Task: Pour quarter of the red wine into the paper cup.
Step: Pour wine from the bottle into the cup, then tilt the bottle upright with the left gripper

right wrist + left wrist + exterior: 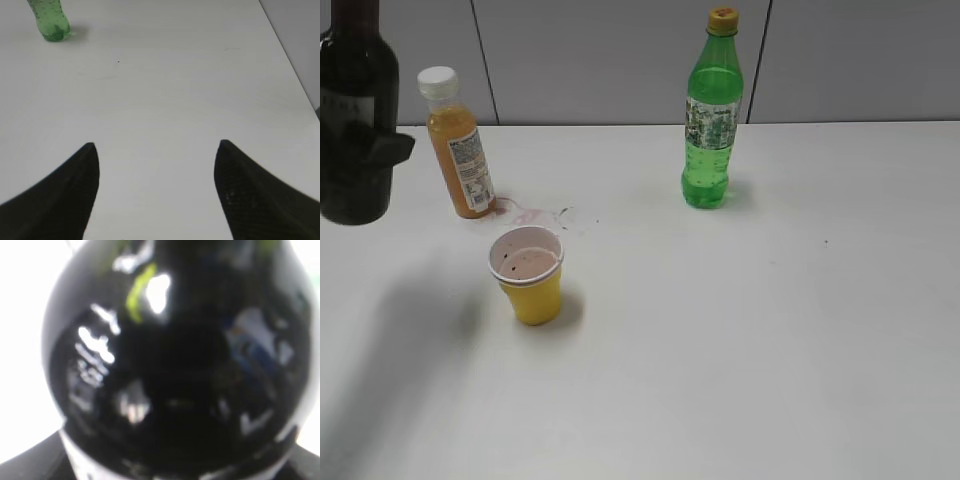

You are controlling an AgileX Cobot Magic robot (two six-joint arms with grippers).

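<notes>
left gripper (365,150) clamped around the belly of the wine bottle (355,110), which hangs upright above the table (770,330) near its far left corner, well left of the paper cup (528,275); right gripper (157,192) stands apart over bare table toward the right edge, holding nothing. glass bottle looks heavy, rigid, smooth and slippery, breakable if dropped, so a wide grip low on the body seems right, tilted slowly. cup is light, thin-walled, easily tipped, already shows pinkish liquid inside, with a reddish stain on the table between it and the orange juice bottle (460,140).
</notes>
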